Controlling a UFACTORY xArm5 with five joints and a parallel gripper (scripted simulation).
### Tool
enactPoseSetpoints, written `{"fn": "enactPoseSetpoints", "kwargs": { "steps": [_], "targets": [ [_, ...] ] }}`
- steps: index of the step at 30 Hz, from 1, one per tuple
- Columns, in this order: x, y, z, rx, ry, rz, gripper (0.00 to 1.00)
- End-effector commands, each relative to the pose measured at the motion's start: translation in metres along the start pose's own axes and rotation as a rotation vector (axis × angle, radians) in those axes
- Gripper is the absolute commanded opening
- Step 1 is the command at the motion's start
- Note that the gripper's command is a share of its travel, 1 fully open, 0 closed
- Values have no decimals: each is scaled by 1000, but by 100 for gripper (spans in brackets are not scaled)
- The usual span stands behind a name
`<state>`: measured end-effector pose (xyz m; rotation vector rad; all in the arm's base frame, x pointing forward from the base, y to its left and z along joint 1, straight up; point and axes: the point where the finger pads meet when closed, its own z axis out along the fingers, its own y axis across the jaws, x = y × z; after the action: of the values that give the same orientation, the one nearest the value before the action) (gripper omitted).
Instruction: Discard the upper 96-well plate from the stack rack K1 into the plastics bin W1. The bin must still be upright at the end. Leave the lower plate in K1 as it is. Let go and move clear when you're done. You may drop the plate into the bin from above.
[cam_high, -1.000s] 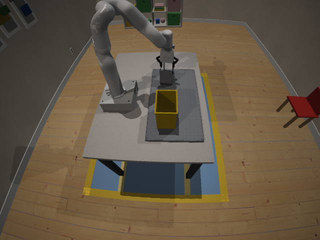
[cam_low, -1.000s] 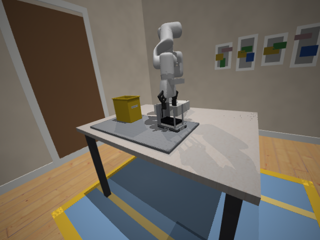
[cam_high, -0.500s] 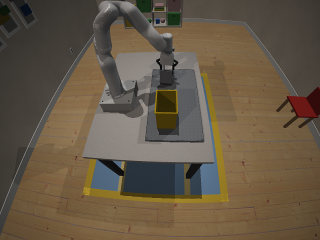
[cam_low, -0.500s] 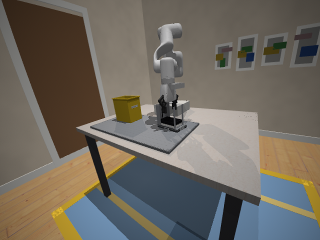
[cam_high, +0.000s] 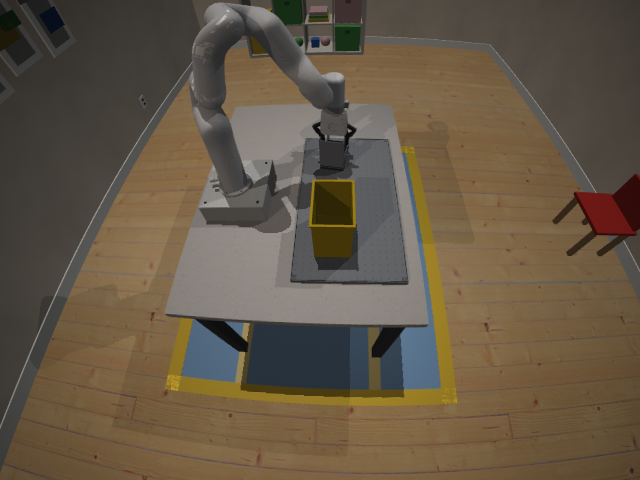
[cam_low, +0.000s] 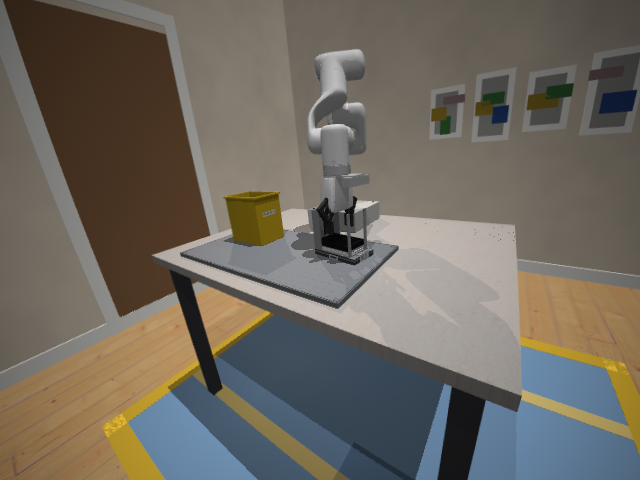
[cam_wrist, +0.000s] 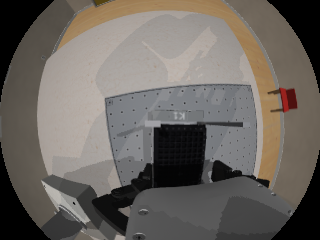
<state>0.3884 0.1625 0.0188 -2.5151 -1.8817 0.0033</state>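
The stack rack K1 (cam_high: 331, 153) (cam_low: 356, 254) stands at the far end of the grey perforated baseplate (cam_high: 382, 232) (cam_low: 268, 258) (cam_wrist: 134, 127). A black 96-well plate (cam_low: 336, 241) (cam_wrist: 178, 150) lies in it; the wrist view shows it from straight above, and the plate under it is hidden. My gripper (cam_high: 333, 136) (cam_low: 336, 219) (cam_wrist: 184, 172) is open, pointing down, with its fingers on either side of the rack's top, just above the plate. The yellow plastics bin W1 (cam_high: 333, 242) (cam_low: 253, 222) stands upright and empty on the baseplate, nearer the front than the rack.
The arm's grey base block (cam_high: 235, 204) sits on the table (cam_high: 232, 279) left of the baseplate. A red chair (cam_high: 607, 211) stands on the floor far to the right. A shelf unit (cam_high: 320, 25) stands against the back wall.
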Motion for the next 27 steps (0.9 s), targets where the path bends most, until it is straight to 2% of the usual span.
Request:
{"fn": "enactPoseSetpoints", "kwargs": {
  "steps": [1, 10, 27],
  "targets": [
    [1, 1, 2, -3, 2, 0, 100],
    [1, 1, 16, -3, 2, 0, 100],
    [1, 1, 19, -3, 2, 0, 100]
  ]
}}
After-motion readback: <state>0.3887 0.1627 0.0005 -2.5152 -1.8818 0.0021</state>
